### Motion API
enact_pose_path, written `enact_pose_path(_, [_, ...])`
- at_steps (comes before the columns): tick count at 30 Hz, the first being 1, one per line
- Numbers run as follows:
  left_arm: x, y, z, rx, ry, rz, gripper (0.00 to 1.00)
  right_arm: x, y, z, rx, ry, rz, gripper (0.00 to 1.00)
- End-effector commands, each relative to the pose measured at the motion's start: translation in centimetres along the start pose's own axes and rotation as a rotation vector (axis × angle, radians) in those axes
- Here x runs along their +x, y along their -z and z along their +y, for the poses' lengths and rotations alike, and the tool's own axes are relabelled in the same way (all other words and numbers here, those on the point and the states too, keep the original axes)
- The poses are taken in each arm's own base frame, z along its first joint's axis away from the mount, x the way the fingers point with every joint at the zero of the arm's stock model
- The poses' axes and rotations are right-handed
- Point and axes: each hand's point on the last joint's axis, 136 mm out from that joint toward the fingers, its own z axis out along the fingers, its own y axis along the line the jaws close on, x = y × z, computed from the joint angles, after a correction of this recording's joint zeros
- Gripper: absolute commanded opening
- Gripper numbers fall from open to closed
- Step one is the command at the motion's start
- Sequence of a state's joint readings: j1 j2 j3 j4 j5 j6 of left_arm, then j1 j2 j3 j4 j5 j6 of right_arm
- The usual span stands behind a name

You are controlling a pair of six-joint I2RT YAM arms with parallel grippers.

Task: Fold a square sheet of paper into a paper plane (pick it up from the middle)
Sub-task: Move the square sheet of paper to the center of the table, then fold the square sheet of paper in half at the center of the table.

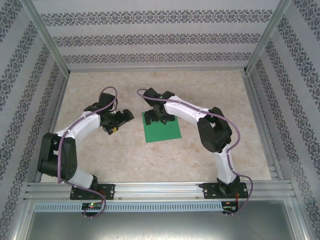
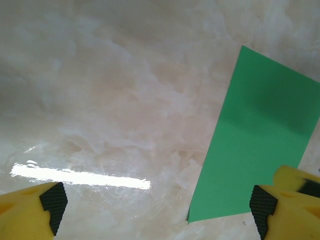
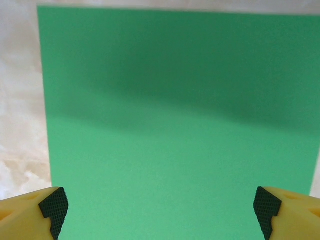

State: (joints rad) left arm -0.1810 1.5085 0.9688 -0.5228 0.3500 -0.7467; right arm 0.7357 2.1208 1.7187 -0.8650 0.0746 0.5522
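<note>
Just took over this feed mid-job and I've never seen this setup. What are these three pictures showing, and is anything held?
Two robot arms are bolted at the near edge of the table. The overhead picture shows both: the left gripper beside the square sheet of paper, the right gripper over its far part. The other two pictures come from a camera on each wrist, looking past its yellow fingers. The green sheet lies flat on the marbled table. Both grippers are open; nothing is held.
</note>
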Motion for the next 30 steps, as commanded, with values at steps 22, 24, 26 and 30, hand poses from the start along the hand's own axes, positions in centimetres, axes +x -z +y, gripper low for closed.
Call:
enact_pose_path(22, [-1.0, 0.1, 1.3, -0.029, -0.037, 0.004, 1.00, 3.0, -5.1, -2.5, 0.063, -0.012, 0.188, 0.98])
enact_pose_path(24, [-0.6, -0.1, 1.3, -0.014, -0.019, 0.012, 1.00, 3.3, -5.6, -2.8, 0.068, -0.018, 0.202, 0.98])
enact_pose_path(26, [-0.4, -0.3, 1.4, -0.013, -0.004, 0.016, 1.00, 3.7, -6.2, -2.9, 0.068, -0.023, 0.223, 0.97])
enact_pose_path(30, [-0.4, -0.2, 1.3, -0.013, 0.011, 0.022, 1.00, 4.6, -7.3, -3.8, 0.092, -0.032, 0.261, 0.95])
